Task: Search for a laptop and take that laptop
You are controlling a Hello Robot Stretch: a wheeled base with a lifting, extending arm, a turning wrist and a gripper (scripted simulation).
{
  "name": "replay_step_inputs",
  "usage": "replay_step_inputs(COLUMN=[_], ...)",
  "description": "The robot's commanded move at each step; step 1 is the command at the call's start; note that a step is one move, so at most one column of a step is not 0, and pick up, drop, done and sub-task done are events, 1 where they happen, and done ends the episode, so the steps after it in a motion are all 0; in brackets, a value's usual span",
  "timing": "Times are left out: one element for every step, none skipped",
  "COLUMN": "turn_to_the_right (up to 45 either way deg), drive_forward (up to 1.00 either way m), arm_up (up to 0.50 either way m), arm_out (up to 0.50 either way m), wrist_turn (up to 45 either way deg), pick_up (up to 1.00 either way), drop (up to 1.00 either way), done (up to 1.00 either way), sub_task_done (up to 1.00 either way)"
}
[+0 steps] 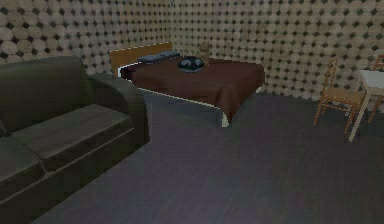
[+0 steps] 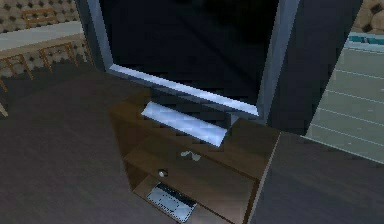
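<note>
A flat grey slab with a darker patterned top [image 2: 172,201] lies on the lower shelf of a wooden TV stand [image 2: 230,160], near the arm side view's bottom edge. I cannot tell whether it is a laptop. A small pale thing [image 2: 190,156] sits on the stand's middle shelf, below the top. The big dark TV screen [image 2: 190,45] stands on that stand.
In the forward view a dark sofa [image 1: 60,125] takes up the left, and a bed with a brown cover [image 1: 205,82] stands ahead with a round dark blue thing [image 1: 191,64] on it. A wooden chair [image 1: 338,97] and white table [image 1: 373,85] stand at right. A pale striped surface is to the right of the TV.
</note>
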Motion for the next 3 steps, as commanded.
replay_step_inputs(turn_to_the_right=[0.0, 0.0, 0.0], drive_forward=[0.00, 0.00, 0.00], arm_up=[0.00, 0.00, 0.00], arm_out=[0.40, 0.00, 0.00], wrist_turn=[0.0, 45.0, 45.0], pick_up=[0.00, 0.00, 0.00], drop=[0.00, 0.00, 0.00], done=[0.00, 0.00, 0.00], sub_task_done=[0.00, 0.00, 0.00])
